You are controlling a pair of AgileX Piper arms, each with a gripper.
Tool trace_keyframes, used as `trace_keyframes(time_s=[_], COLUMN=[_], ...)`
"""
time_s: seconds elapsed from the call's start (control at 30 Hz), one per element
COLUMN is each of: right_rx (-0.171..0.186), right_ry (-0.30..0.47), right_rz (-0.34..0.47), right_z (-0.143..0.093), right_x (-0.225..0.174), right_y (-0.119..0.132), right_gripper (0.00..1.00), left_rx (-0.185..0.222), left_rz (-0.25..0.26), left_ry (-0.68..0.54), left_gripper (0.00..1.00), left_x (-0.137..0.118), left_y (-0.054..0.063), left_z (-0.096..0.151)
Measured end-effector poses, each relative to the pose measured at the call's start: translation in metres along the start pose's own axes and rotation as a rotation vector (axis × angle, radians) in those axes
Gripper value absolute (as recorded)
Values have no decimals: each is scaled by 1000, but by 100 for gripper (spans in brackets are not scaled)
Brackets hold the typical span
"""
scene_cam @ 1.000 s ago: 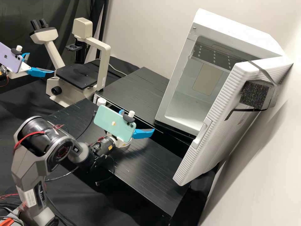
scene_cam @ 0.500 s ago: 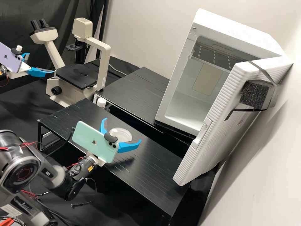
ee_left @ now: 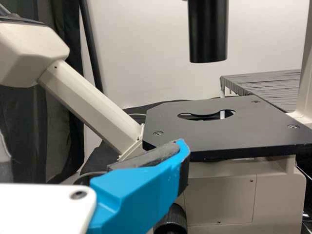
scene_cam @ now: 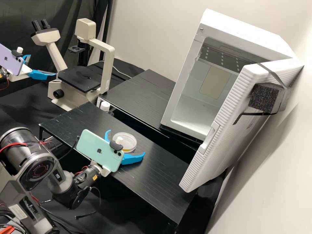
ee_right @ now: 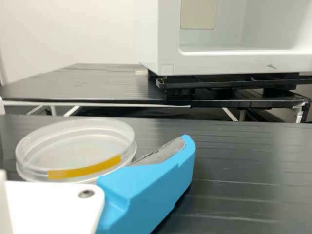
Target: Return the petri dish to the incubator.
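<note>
Right gripper mine, fingers spread; petri dish lies just ahead, incubator side, roughly between my fingertips.

The petri dish is showing clear, with an amber strip colouring its side. Both the right claw and the left claw are displaying bright blue fingers with grey pads; a mint-green phone is colouring one, a lilac phone the other. The incubator is gleaming white, its door is carrying a ribbed pattern, and black foam is sparkling with pale specks. The microscope is looking cream around its black stage, while fine parallel lines are striping the black table
</note>
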Motion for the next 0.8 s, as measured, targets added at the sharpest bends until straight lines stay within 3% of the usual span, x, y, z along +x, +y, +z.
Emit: trace_keyframes(time_s=[0.23,0.43,0.47,0.8], right_rx=[-30,-33,-32,-31], right_ry=[-11,-8,-9,-9], right_rz=[-22,-10,-12,-11], right_z=[0,1,2,2], right_x=[3,5,5,5], right_y=[-7,-9,-10,-10], right_gripper=[100,100,0,0], left_rx=[0,0,0,0], left_rz=[0,0,0,0], left_ry=[0,0,0,0], left_gripper=[100,100,100,100], left_x=[0,0,0,0], left_y=[0,0,0,0], left_z=[0,0,0,0])
